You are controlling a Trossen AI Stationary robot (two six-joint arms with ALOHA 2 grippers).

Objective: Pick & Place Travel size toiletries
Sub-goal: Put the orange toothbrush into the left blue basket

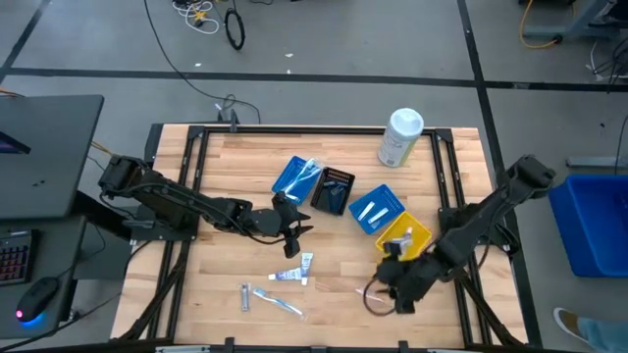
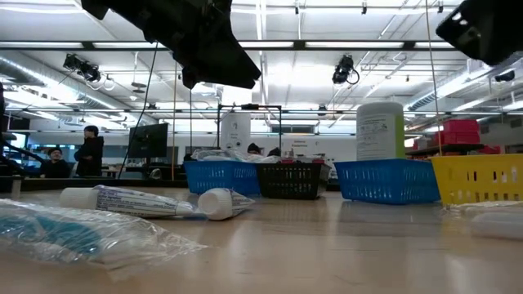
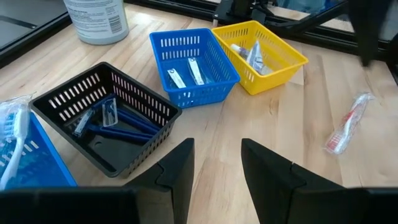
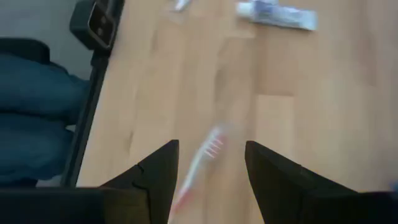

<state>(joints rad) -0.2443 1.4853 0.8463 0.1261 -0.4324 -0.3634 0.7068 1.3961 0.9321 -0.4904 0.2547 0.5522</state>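
Both arms' fingers stand apart and hold nothing, the right gripper [image 4: 208, 171] hanging over a red-and-white toothbrush [image 4: 200, 163] on the table [image 1: 334, 284]. Razors lie in the black tray [image 3: 99, 124] and small items in the blue tray [image 3: 193, 65] and yellow tray [image 3: 261, 53]. By my judgement sorting is partly done: two toothpaste tubes [image 1: 292, 276] and wrapped toothbrushes [image 1: 280, 304] remain loose on the table near the left gripper [image 1: 290, 235].

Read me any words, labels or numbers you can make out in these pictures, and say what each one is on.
Nothing can be read.
White canister: a printed label, too small to read.
Toothpaste tube: blue print, too blurred.
Second toothpaste tube: blue and red marks, blurred.
Packets in the blue basket: markings too small.
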